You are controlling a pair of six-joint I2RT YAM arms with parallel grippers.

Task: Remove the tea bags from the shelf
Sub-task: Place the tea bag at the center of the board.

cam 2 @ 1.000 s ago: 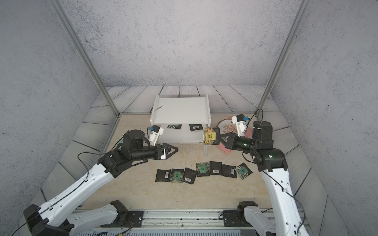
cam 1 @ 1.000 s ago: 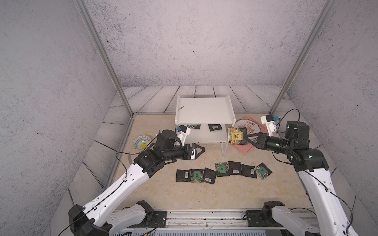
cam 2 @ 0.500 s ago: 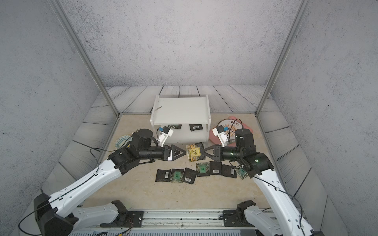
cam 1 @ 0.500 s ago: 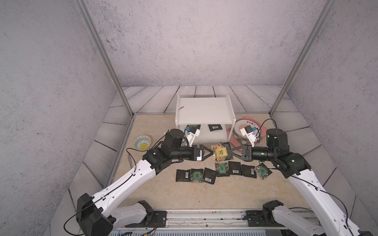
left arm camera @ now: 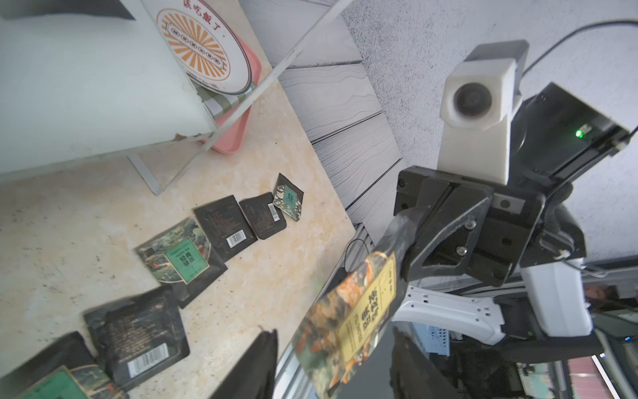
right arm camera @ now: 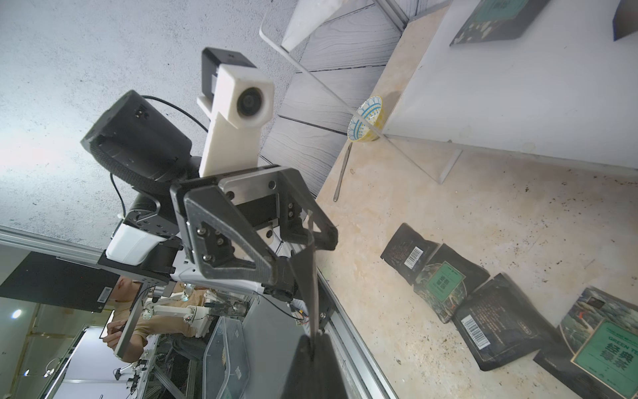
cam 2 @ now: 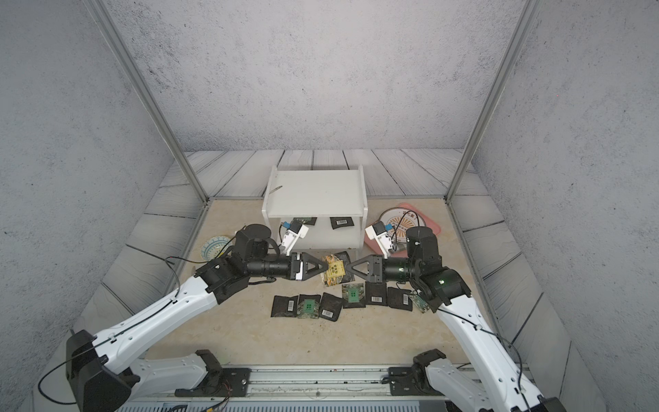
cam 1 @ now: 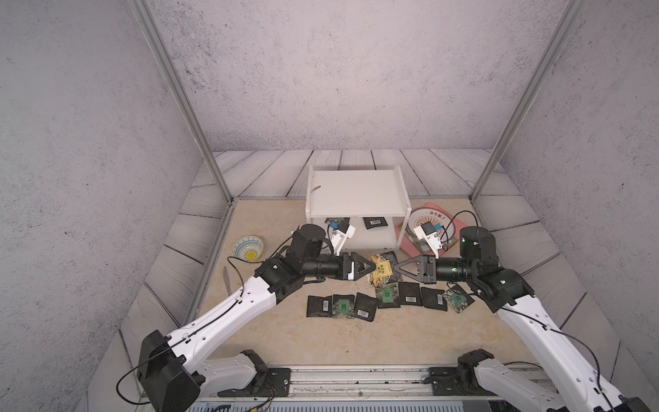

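Both hands meet in front of the shelf [cam 1: 356, 194], tip to tip, with one yellow tea bag [cam 1: 381, 275] between them above the tabletop [cam 1: 321, 335]. In both top views the right hand [cam 1: 395, 270] is closed on the edge of this yellow tea bag, and the right wrist view shows the bag edge-on, pinched in its tips. The left hand [cam 1: 373, 270] is at the opposite edge of the same bag. Its fingers [right arm camera: 238, 248] stand partly apart on either side of the bag, and I cannot tell if they already press on it.

Seven tea bags [cam 1: 387, 295] lie in a loose row on the tabletop just below the hands, some with the green label up and some with the white barcode up. Two tea bags are on the lower level of the shelf: one with a barcode [cam 1: 375, 222], and one partly hidden behind the camera of the left arm [cam 1: 331, 221]. The upper level of the shelf carries no bag.

A pink tray [cam 1: 460, 224] with a round plate [cam 1: 415, 218] stands beside the shelf on its right. A small patterned bowl [cam 1: 248, 248] is on the left side of the tabletop.
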